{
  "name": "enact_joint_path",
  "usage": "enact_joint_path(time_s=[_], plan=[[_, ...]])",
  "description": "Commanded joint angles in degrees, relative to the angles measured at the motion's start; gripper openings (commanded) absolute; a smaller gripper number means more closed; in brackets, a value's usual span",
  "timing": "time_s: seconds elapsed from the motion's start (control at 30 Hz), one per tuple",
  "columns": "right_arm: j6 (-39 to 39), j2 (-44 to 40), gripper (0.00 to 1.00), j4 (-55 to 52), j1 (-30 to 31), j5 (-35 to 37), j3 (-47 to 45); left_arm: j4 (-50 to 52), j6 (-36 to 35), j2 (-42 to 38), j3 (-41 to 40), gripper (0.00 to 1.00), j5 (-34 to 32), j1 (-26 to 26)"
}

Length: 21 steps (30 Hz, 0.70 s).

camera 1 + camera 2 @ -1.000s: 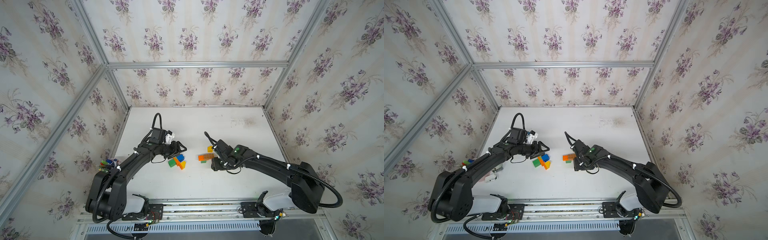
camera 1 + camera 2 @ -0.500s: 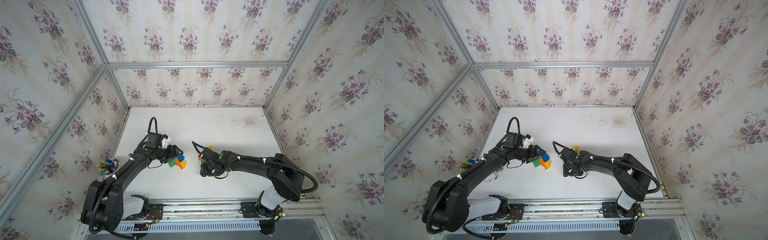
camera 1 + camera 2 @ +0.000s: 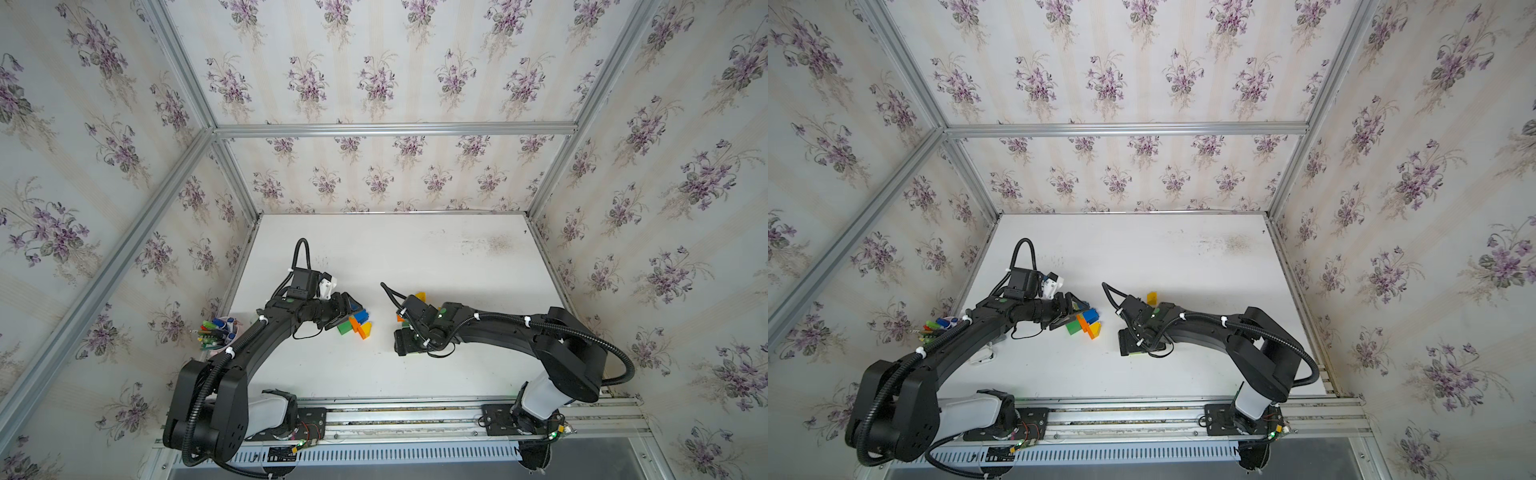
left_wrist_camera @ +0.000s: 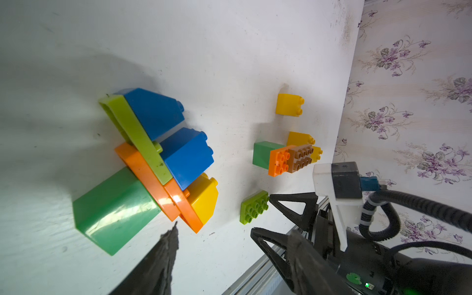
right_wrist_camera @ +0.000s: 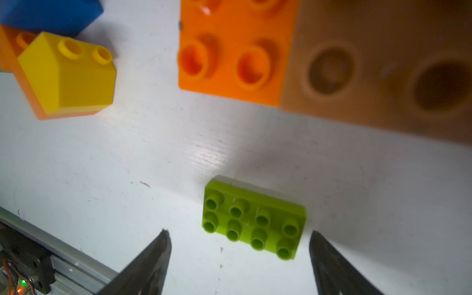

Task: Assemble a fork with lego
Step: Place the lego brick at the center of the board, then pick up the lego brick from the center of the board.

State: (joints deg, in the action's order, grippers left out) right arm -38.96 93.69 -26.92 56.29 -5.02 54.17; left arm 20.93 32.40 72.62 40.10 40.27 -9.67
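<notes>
Your right gripper (image 5: 240, 255) is wide open and holds nothing. Its fingertips (image 5: 155, 255) stand either side of the lime plate (image 5: 254, 224), which lies flat and studs-up on the white table (image 5: 115, 166), just ahead of the tips and nearer one of them. In both top views that gripper sits a little below the middle of the frame.

I'd judge the pick goes best if you centre on the plate first and square the wrist to its slight skew. Then reach forward until the pads cover its short ends. Go right down to the table before closing (the plate is thin, so a high grip would likely skate off).

Your left gripper (image 4: 235, 229) is about half open and empty. It is just beside the brick cluster (image 3: 355, 324), which lies left of centre in a top view.

Mind two limits:
- **Orange-and-brown stack:** the stack (image 5: 281, 63) sits close beyond the plate.
- **Front rail:** the rail (image 3: 415, 409) runs near along the lower edge of the table.

The bare table toward the upper part of the top views offers the most room. The pen cup (image 3: 216, 332) at the left edge is well apart.
</notes>
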Motion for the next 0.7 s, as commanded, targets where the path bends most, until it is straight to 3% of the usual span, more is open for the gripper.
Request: enact_joint_path(time_s=[0.0,0.3,0.67], plan=[[6.0,-0.3,0.85,0.6,0.0,0.3,0.3,-0.3,-0.8,-0.2,-0.2,0.70,0.2,0.2],[13.8,3.3,0.87,3.5,-0.4,-2.3,2.7,0.0,-0.1,-0.8,-0.7,0.70,-0.2,0.2],[10.8,0.3,0.86,2.3,0.3,-4.3,-1.8,-0.5,0.4,-0.7,-0.8,0.70,-0.1,0.2]])
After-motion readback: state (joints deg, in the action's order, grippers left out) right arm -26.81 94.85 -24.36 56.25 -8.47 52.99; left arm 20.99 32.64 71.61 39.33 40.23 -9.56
